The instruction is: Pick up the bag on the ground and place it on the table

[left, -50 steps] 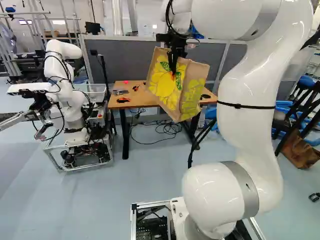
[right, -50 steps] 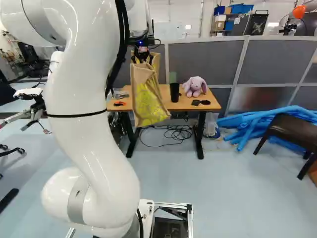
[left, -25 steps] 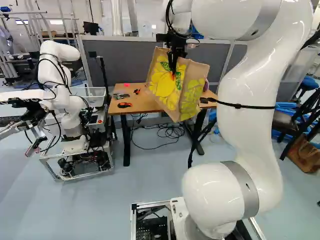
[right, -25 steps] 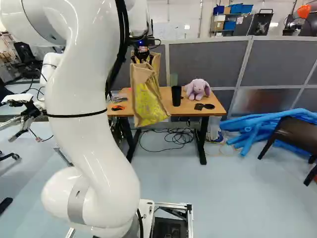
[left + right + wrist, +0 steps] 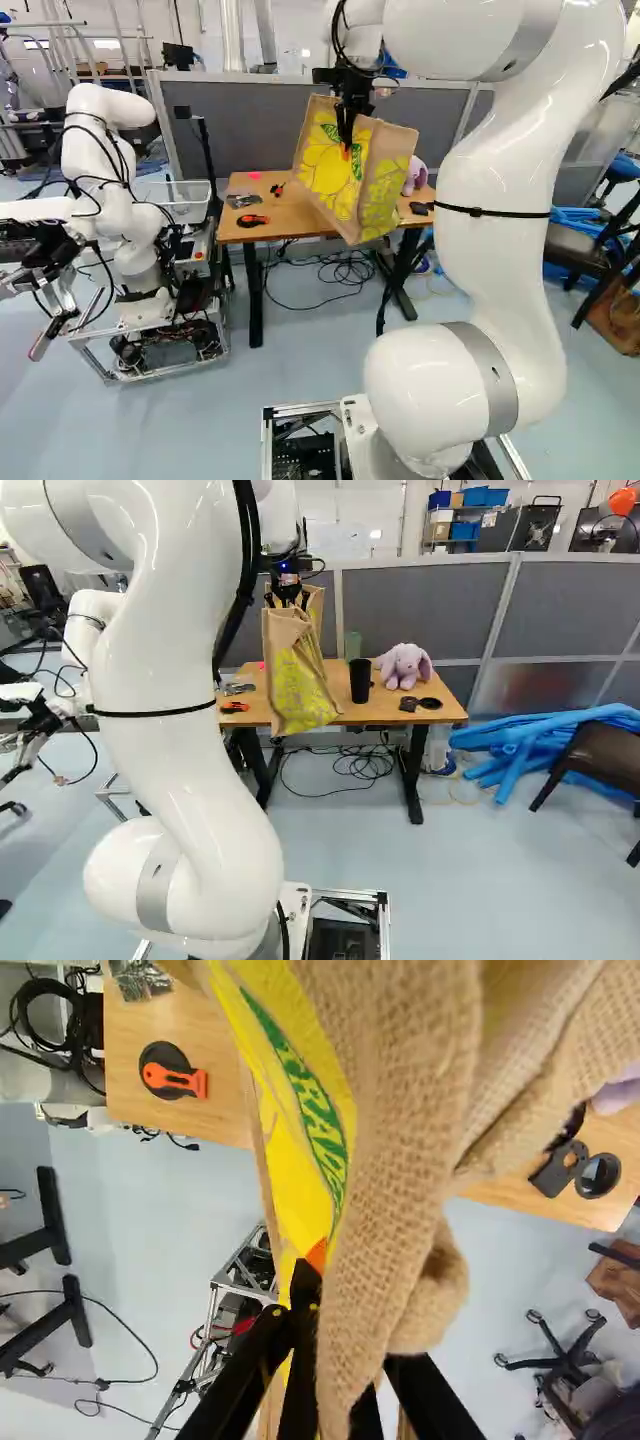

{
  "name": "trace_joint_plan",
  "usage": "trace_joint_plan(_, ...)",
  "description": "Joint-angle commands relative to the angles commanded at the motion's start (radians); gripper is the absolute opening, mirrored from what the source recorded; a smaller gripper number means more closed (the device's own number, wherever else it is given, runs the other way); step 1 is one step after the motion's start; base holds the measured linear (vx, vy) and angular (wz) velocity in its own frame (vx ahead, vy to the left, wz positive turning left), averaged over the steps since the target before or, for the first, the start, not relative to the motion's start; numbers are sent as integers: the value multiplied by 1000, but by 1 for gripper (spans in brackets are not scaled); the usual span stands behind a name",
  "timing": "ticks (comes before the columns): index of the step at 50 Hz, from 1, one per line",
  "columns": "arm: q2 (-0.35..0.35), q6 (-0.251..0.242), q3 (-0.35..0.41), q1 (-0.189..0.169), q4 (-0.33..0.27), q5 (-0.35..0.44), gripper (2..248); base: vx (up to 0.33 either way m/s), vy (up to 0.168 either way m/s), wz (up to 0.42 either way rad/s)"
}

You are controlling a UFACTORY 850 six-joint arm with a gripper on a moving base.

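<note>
In the left base view, the bag (image 5: 355,175), tan with yellow fruit and green leaves, hangs tilted in the upper middle of the frame, below the gripper (image 5: 347,135). The jaws pinch its upper part. The white arm (image 5: 500,220) fills the right side. Behind the bag, the wooden surface (image 5: 285,215) carries an orange-and-black tool (image 5: 252,220), with a grey packet (image 5: 243,200) just beside it and a small pink patch (image 5: 254,175) further back. At the left of the frame stands another robot (image 5: 110,180) on a metal frame.

In the right base view, the bag hangs just above the centre of the frame, its lower part crossing the surface's front edge in the picture and reaching below it. To its right, a black cup (image 5: 360,680) and a purple plush rabbit (image 5: 405,667) stand on the surface, with two small dark pieces (image 5: 420,704) before the rabbit. Cables (image 5: 350,770) lie coiled on the floor below; blue tubes (image 5: 540,745) are heaped at the right of the frame, beside a dark chair (image 5: 600,760).

In the wrist view, the bag's coarse cloth runs between the jaws, held from both sides, and spreads ahead of them. The surface shows beyond it on both sides, partly hidden.
</note>
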State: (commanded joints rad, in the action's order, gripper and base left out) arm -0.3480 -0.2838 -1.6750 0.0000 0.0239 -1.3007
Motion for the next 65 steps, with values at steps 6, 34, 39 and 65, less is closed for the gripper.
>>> trace_joint_plan(6,0,0,0,0,0,0,21,142,51,-26)
trace_joint_plan(34,0,0,0,0,0,0,21,90,33,-14)
trace_joint_plan(39,0,0,0,0,0,0,21,-4,-1,4)
trace_joint_plan(65,0,38,0,0,0,0,21,0,0,0)
